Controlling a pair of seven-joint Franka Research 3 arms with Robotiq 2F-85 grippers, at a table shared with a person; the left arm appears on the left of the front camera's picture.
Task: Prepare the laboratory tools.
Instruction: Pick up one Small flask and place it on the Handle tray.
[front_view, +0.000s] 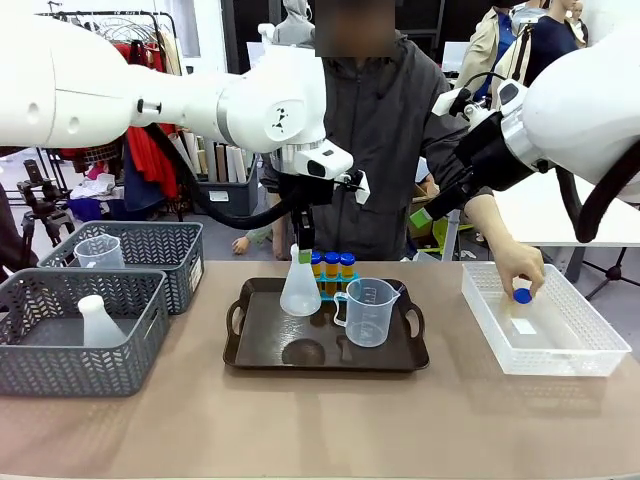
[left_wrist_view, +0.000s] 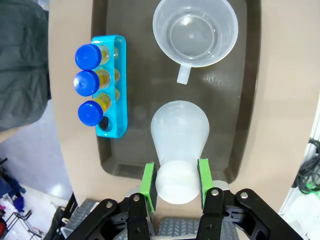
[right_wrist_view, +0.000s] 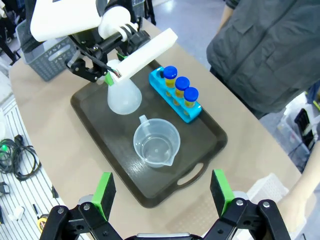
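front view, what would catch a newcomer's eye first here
The left gripper pinches the neck of a translucent white conical flask held just above the dark brown tray at mid-table. Beside it on the tray stand a clear beaker and a blue tube rack with three blue-capped tubes. At the right, the person's hand holds another blue-capped tube over a clear bin.

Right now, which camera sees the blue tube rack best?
The left wrist view: the blue tube rack lies fully visible, its empty fourth hole showing. The right wrist view shows it smaller; the front view glimpses it behind the flask and beaker.
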